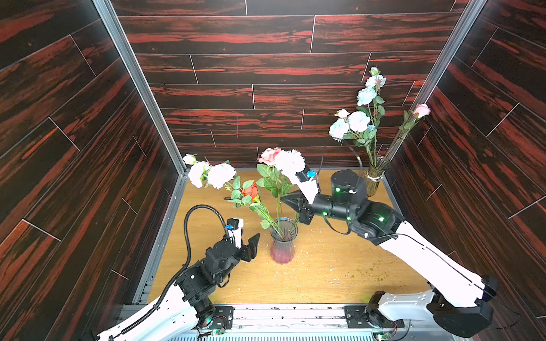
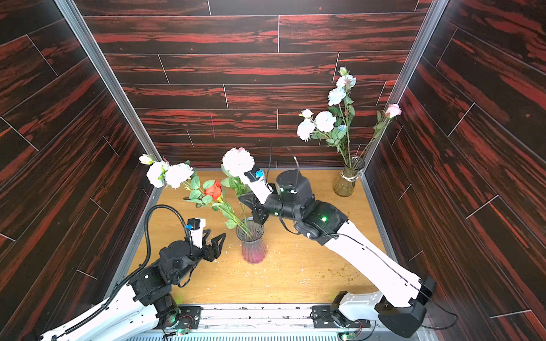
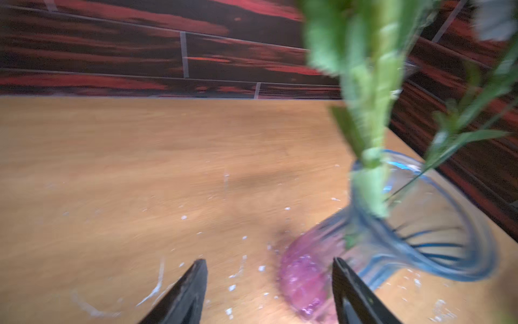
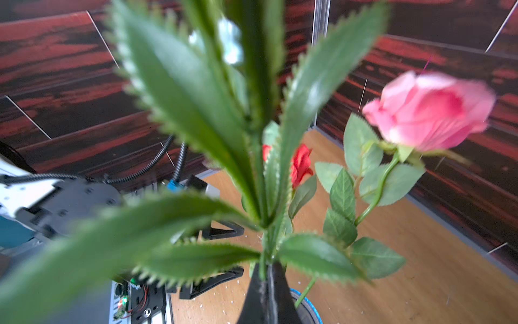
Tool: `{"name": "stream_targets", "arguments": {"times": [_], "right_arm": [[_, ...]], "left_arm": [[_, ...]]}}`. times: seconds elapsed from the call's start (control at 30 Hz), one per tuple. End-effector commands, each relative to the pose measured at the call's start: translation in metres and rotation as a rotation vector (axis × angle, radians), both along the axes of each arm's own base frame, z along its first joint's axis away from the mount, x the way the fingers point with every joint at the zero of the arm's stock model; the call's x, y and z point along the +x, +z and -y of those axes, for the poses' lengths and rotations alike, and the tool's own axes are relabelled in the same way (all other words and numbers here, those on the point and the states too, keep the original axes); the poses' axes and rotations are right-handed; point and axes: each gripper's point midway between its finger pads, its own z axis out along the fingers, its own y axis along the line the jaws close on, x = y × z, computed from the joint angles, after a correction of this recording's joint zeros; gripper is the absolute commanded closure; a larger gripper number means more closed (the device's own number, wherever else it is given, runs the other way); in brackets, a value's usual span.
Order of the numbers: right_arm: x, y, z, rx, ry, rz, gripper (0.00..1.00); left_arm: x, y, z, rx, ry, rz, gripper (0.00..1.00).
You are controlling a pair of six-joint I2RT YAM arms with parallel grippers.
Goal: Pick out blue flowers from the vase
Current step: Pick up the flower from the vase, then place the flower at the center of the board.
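Since the right claw (image 4: pixel 268 273) is clamped low on the thin stem of a blue flower spray (image 1: pixel 291 162) just above the vase (image 1: pixel 282 245), that seems the right hold: light, whippy, blooms easily crushed. Left claw (image 3: pixel 269 261) stands apart beside the vase, where a second spray (image 1: pixel 218 175) leans.

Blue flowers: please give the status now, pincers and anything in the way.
Right pincer shut on a blue flower stem above the purple vase. Left pincer open beside it. Pink rose and red rose close by.
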Motion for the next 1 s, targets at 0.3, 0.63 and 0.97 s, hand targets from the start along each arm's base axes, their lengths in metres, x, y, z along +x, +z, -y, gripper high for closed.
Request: {"name": "stream_targets", "arguments": {"times": [0.3,0.63,0.97], "right_arm": [[0.004,0.065,0.039,0.079,-0.127,0.06,1.0],[0.022,0.109,0.088,0.185,-0.25,0.067,1.0],[0.032,0.125,0.137,0.202,-0.464,0.14,1.0]], "left_arm": [[0.013,-0.044,-0.03,0.07,0.207,-0.049,0.28],[0.013,-0.046,-0.03,0.071,0.21,-0.046,0.28],[0.015,-0.049,-0.027,0.083,0.201,-0.054,0.28]]}}
